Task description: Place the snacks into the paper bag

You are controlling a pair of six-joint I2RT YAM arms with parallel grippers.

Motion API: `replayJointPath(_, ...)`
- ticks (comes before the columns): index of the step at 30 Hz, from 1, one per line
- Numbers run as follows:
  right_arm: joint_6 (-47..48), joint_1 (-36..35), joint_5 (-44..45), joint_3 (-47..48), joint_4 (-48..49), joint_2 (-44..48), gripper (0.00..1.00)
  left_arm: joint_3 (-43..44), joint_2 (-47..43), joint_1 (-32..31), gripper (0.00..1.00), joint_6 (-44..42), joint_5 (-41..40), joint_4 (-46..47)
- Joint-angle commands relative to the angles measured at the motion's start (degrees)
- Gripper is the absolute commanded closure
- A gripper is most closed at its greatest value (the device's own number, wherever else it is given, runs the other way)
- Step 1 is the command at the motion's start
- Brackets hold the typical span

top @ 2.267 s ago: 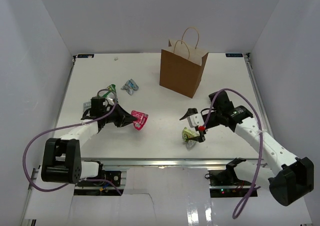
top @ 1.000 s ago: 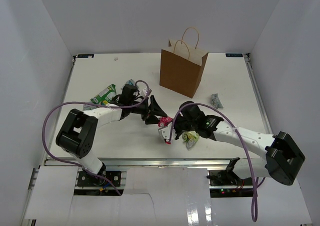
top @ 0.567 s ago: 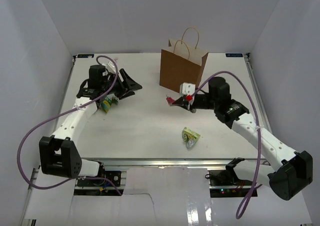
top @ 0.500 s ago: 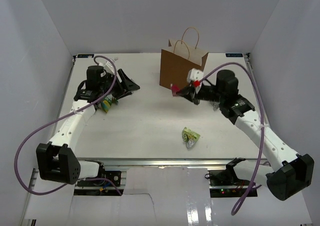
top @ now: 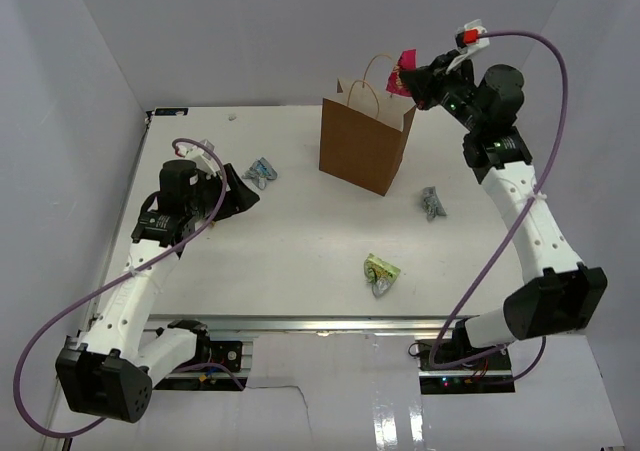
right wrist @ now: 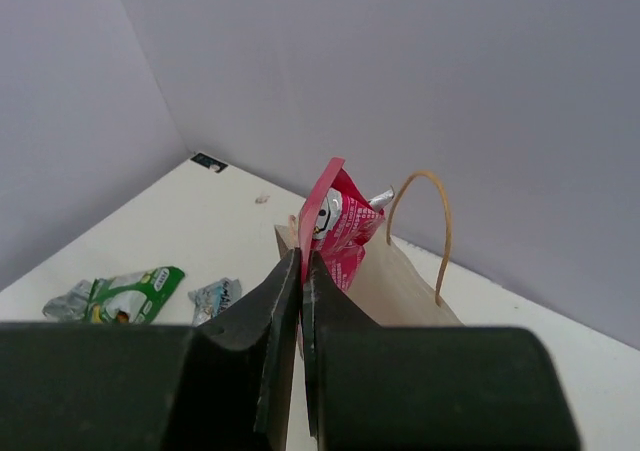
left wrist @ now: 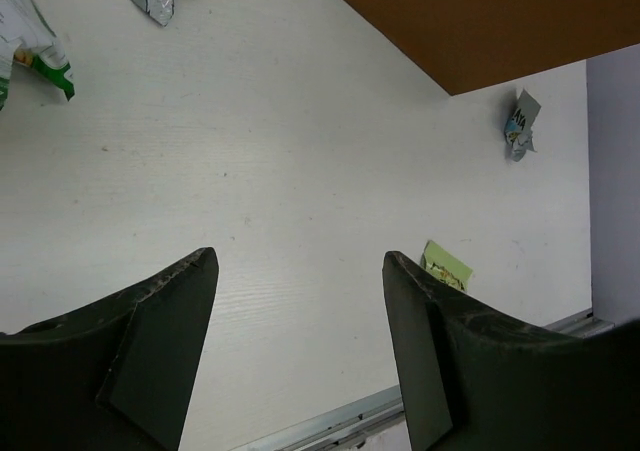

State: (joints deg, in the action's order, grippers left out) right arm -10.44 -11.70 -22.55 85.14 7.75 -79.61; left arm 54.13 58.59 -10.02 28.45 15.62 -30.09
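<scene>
- Your right claw [right wrist: 302,271] is pinched on a red snack [right wrist: 338,226], up above the top of the paper bag [top: 365,146].
- Your left claw [left wrist: 300,261] is spread apart, left of the bag.
- A yellow-green snack [top: 380,272] lies in front of the bag.

The brown kraft paper bag [top: 362,149] stands upright at the far middle of the counter [top: 300,241], its two thin looped handles up. A red packet [top: 404,73] hangs above its open mouth, pinched in the jaws of the right gripper [right wrist: 301,271]. A crumpled grey packet [top: 432,202] lies right of the bag. A yellow-green packet [top: 380,273] lies toward the near edge. A silver-grey packet [top: 260,172] lies left of the bag, a green packet [right wrist: 130,293] further left.
</scene>
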Motion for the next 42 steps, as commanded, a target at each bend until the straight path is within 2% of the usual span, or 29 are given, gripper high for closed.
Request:
replayJointPath(1, 1.36, -0.16, -0.74, 1.52, 1.74, -5.63, 0.92, -0.43, -2.16, 0.00, 0.23, -1.90, -2.43, -1.38)
replayJointPath(4, 5.22, -0.07, 0.48, 2.21, 2.19, -9.06, 0.90, -1.04, -2.95, 0.00, 0.23, -1.90, -2.26, -2.08)
replayJointPath(7, 8.58, -0.07, -2.57, 2.13, 1.49, -11.34, 0.79, -2.44, -3.83, 0.00, 0.23, -1.29, -1.55, -2.17)
replayJointPath(8, 10.16, -0.07, -3.98, 2.04, 0.26, -11.53, 0.67, -2.80, -4.01, -0.09, 0.23, -1.11, -1.47, -2.17)
replayJointPath(10, 13.33, -0.16, -6.63, 1.78, -1.06, -11.53, 0.52, -3.33, -4.10, -0.09, 0.23, -0.33, -1.38, -2.17)
replayJointPath(11, 15.51, -0.16, -8.72, 1.08, -1.50, -10.66, 0.38, -3.68, -4.10, -0.09, 0.23, -0.06, -1.38, -2.17)
replayJointPath(14, 18.95, 0.54, -11.02, 0.03, -4.05, -7.59, 0.21, -3.94, -3.57, 0.00, 0.23, 0.64, -2.25, -2.26)
replayJointPath(15, 20.18, 1.06, -12.33, 0.02, -6.15, -6.70, 0.18, -3.86, -3.39, 0.00, 0.23, 0.73, -3.21, -2.43)
replayJointPath(18, 18.97, 5.10, -18.05, -1.29, -11.31, -3.19, 0.16, -2.89, -2.34, -0.09, 0.23, 1.26, -7.77, -4.36)
replayJointPath(21, 20.97, 8.10, -16.58, -5.50, -19.30, 0.42, 0.16, -2.36, -1.37, -0.09, 0.22, 2.22, -12.52, -6.38)
replayJointPath(23, 23.00, 8.71, -10.79, -9.62, -23.72, 2.18, 0.17, -2.27, -0.50, 0.00, 0.22, 2.84, -17.00, -7.52)
replayJointPath(26, 21.61, 8.72, 1.85, -13.76, -29.27, 2.18, 0.16, -2.62, 0.74, 0.00, 0.22, 2.93, -17.11, -7.62)
replayJointPath(28, 16.36, 8.72, 12.28, -16.93, -31.03, 0.26, 0.04, -2.63, 1.18, 0.00, 0.21, 3.28, -16.67, -7.44)
replayJointPath(31, 12.38, 8.72, 20.41, -19.31, -31.40, -3.60, 0.09, -2.80, 2.06, -0.09, 0.22, 3.54, -15.79, -7.00)
replayJointPath(33, 11.93, 8.63, 21.92, -20.71, -30.08, -5.89, 0.09, -2.71, 2.32, -0.09, 0.22, 3.63, -15.70, -6.65)
replayJointPath(36, 11.84, 8.28, 24.28, -21.42, -27.09, -8.70, 0.02, -2.89, 1.97, 0.00, 0.22, 3.81, -15.70, -6.65)
replayJointPath(38, 12.28, 8.01, 25.97, -21.34, -25.60, -11.68, 0.04, -3.59, 1.01, 0.00, 0.22, 4.33, -15.70, -6.65)
replayJointPath(42, 12.90, 7.93, 25.02, -19.75, -26.03, -16.96, 0.17, -5.61, -0.49, 0.00, 0.22, 5.39, -13.51, -6.65)
